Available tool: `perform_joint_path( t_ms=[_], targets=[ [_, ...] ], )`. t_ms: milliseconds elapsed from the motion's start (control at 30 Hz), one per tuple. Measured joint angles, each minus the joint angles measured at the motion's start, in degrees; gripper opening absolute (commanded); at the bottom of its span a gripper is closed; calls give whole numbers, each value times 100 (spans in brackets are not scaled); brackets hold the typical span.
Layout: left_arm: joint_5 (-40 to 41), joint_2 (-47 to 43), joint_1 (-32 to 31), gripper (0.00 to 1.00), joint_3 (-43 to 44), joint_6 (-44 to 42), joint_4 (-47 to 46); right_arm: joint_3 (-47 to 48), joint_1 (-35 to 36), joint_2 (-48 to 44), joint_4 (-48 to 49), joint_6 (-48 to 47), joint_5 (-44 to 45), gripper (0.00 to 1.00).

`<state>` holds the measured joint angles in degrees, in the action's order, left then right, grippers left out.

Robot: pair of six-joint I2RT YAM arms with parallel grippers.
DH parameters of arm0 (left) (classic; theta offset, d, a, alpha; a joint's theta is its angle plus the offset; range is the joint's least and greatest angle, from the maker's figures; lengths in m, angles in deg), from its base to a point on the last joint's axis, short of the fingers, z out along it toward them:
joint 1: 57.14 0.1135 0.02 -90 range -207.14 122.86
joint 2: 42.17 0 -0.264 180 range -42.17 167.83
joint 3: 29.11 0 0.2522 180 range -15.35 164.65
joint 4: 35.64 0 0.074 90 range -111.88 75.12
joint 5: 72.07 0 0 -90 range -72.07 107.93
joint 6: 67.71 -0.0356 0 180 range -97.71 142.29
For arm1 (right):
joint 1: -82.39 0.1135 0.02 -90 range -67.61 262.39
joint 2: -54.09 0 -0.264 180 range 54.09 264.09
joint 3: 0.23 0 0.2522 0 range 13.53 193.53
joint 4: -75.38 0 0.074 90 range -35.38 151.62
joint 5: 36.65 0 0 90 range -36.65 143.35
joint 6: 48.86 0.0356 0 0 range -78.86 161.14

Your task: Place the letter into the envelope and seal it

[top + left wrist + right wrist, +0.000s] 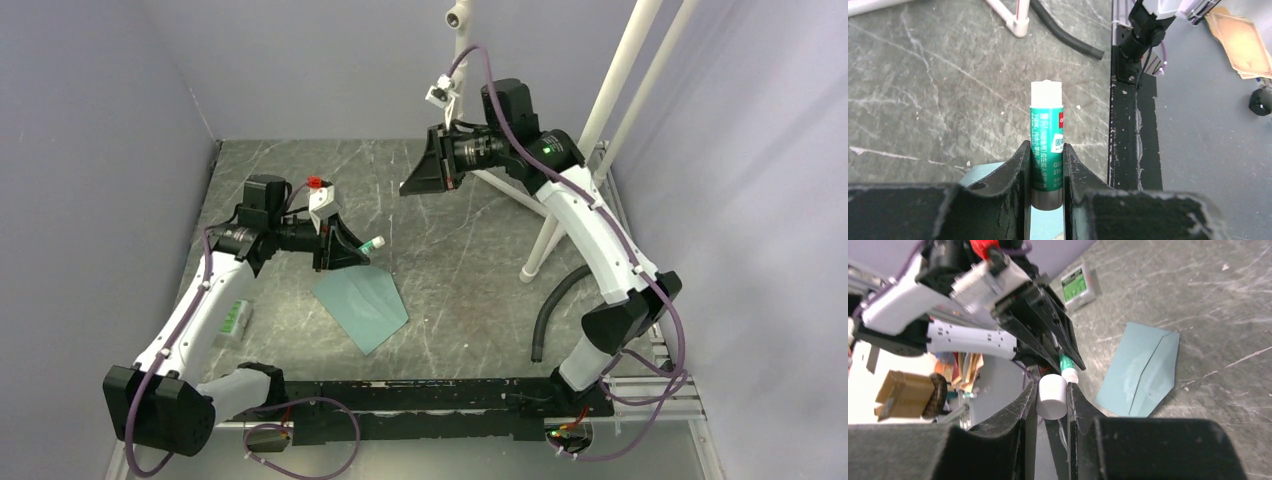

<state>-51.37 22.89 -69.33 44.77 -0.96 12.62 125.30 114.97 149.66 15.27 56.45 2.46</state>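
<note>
The teal envelope lies flat on the table in front of the left arm, its flap folded out. It also shows in the right wrist view and under the left jaws. The letter is not in view. My left gripper is shut on a green glue stick, held high above the table with its pale tip pointing away. My right gripper is raised at the back and shut on the stick's white cap.
A small green-and-white packet lies by the left arm. A white pipe stand and a black hose are on the right. The table's black front edge runs by the arms' bases.
</note>
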Motion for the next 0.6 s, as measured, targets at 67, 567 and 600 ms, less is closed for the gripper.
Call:
perform_joint_path(
  t_ms=[67,567,600],
  targets=[
    [140,-74,-2,2,-111,39,9,2,-85,-94,195,306,79,0],
    [1036,-678,0,2,-365,413,-258,-546,522,542,-413,481,4192,0],
    [1056,-713,0,3,-365,448,-262,-780,516,566,-417,483,4513,0]
  ],
)
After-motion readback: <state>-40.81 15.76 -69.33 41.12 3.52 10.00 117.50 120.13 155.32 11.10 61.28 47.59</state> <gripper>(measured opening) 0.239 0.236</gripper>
